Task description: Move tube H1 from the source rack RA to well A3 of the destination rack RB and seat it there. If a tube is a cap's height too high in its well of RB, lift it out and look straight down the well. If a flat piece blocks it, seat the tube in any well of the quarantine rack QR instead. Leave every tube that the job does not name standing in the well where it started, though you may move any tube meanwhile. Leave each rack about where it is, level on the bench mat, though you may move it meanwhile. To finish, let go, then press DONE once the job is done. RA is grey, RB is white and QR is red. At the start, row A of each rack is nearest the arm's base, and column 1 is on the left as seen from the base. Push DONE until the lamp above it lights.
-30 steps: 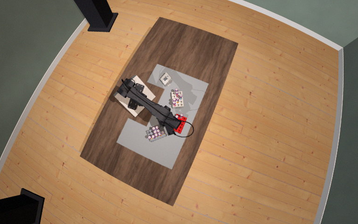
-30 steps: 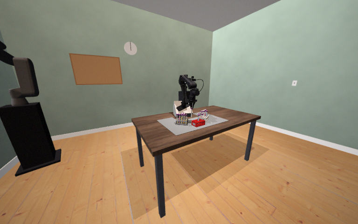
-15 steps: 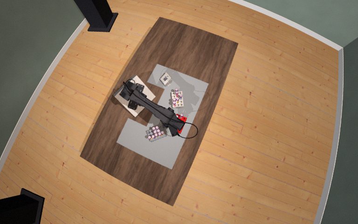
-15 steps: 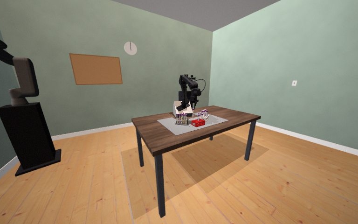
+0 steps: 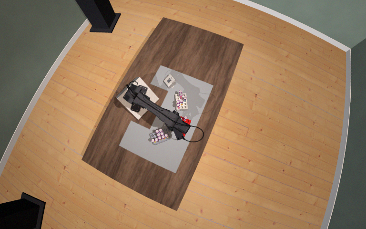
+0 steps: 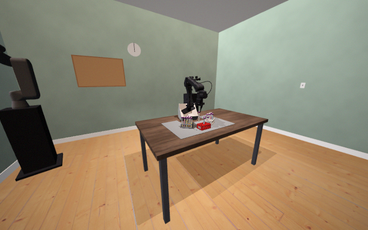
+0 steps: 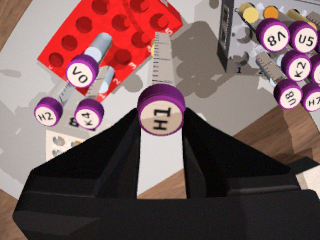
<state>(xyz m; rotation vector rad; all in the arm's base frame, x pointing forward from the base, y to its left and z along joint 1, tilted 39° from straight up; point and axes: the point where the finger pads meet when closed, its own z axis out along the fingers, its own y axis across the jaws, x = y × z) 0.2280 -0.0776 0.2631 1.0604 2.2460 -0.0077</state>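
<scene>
My gripper (image 7: 161,118) (image 6: 200,110) is shut on tube H1 (image 7: 161,111) (image 6: 199,116), just under its purple cap. The tube hangs upright in the air, and its graduated body runs down beyond the cap in the wrist view. The grey rack RA (image 7: 229,55) (image 6: 187,127), full of several capped tubes, is at upper right in the wrist view. The red rack QR (image 7: 112,7) (image 6: 203,126) is at upper left there, partly under the arm in the top view. The white rack RB (image 7: 49,145) (image 5: 186,102) shows only a corner in the wrist view; its well A3 cannot be told.
In the wrist view, tubes V0 (image 7: 82,71) and K4 (image 7: 89,114) rise from the red rack; H2 (image 7: 48,111) stands beside them, its foot unclear. The white DONE box (image 5: 170,79) is at the mat's far end from RA. The arm (image 5: 162,114) reaches over the mat between RB and RA.
</scene>
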